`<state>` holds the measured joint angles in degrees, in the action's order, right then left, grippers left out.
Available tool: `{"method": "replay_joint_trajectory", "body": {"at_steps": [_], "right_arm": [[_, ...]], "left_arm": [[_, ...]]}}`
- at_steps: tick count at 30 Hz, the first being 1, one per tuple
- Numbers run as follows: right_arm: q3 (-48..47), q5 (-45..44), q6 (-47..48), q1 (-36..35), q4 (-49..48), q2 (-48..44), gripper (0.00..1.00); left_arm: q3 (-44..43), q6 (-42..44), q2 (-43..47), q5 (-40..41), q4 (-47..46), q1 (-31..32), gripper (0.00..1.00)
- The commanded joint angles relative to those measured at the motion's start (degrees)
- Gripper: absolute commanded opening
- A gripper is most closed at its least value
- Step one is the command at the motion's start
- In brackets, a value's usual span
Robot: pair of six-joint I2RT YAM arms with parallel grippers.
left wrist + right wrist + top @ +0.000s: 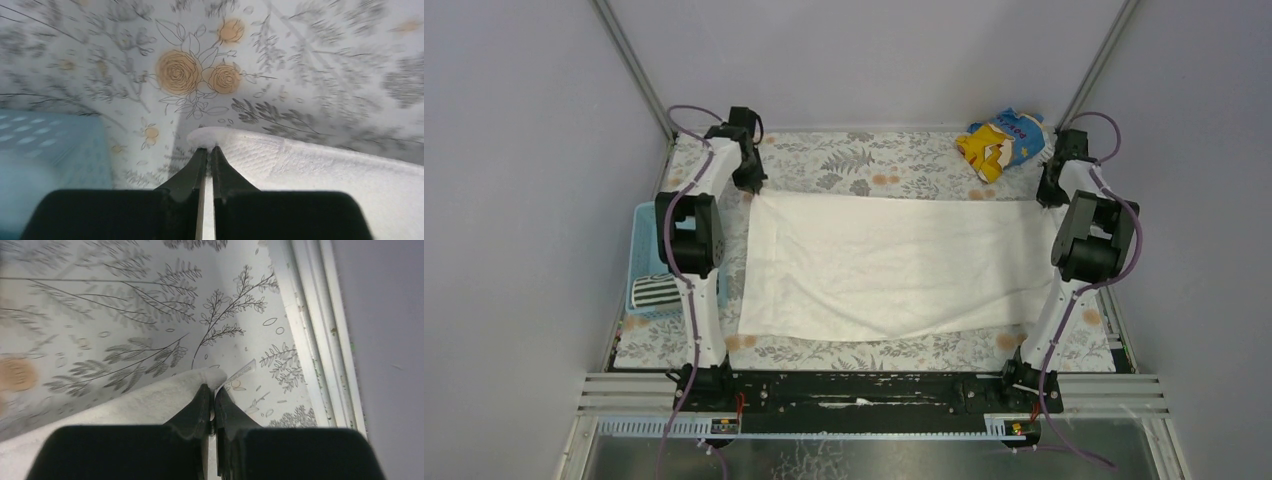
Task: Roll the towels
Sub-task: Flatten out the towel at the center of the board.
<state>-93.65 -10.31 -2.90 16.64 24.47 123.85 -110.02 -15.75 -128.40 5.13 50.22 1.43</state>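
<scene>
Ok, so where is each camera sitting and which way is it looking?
Top camera: high behind the arms, looking down on the table; both arms show, the white towel spread between them.
Left wrist camera: on the left arm, facing forward past the left gripper, shut on the towel's far left corner.
Right wrist camera: on the right arm, facing past the right gripper, shut on the far right corner.
Shared: all three show the towel and table.

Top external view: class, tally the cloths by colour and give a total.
Plain white terry towel: 1
Black-and-white striped cloth: 1
Yellow-and-blue printed cloth: 1
Total: 3
</scene>
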Motion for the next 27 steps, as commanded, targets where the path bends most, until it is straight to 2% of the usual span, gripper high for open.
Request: {"method": "replay_joint_trajectory", "body": {"at_steps": [1, 6, 13, 20, 27], "right_arm": [[-4.94, 0.49, -1.04, 0.48, -2.91, -12.89, 0.05], [-1.74, 1.0, -0.56, 0.68, -6.23, -24.29, 0.04], [6.98, -0.27, 1.44, 2.31, -10.59, -40.89, 0.01], [17.47, -5.89, 4.31, 2.52, -17.26, -58.12, 0.0], [18.11, -14.99, 7.07, 2.44, -15.93, -68.68, 0.0]], "left_arm": [[-4.68, -0.26, 12.01, 4.71, -0.74, -1.7, 0.0], [-3.78, -0.51, 21.88, 7.4, -0.93, -2.53, 0.0], [2.3, -1.54, 35.41, 10.46, -2.07, -2.99, 0.0], [7.24, -3.31, 51.35, 14.06, -2.79, -3.16, 0.0], [9.52, -2.8, 64.12, 16.49, -1.72, -3.15, 0.0]]}}
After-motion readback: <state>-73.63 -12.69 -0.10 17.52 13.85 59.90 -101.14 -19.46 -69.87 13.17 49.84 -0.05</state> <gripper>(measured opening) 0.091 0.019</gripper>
